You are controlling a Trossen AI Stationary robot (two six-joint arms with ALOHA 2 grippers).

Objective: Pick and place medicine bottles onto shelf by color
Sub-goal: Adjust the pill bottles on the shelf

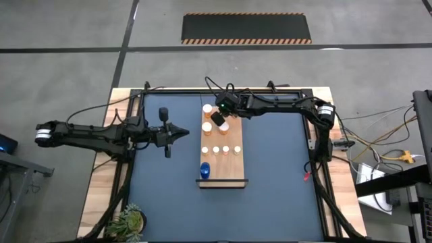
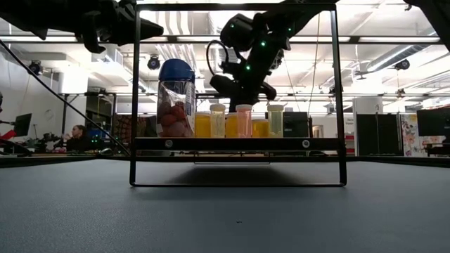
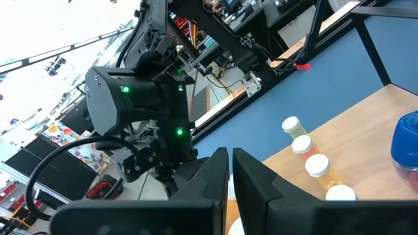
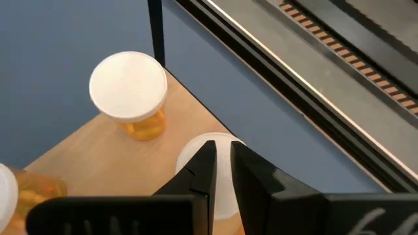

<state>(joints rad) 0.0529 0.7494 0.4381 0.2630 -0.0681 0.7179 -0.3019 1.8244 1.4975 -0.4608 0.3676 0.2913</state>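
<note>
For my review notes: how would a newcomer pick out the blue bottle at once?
Find the long wooden shelf in the middle of the dark blue table. Go to its dark-edged short end, away from the right gripper. The blue bottle stands there alone, the only blue one; every other bottle has a white cap.

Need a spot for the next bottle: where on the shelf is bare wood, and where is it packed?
On the shelf, bare wood lies between the row of four small bottles and the dark edge, beside the blue bottle. The far end is crowded: larger bottles under the right gripper.
</note>
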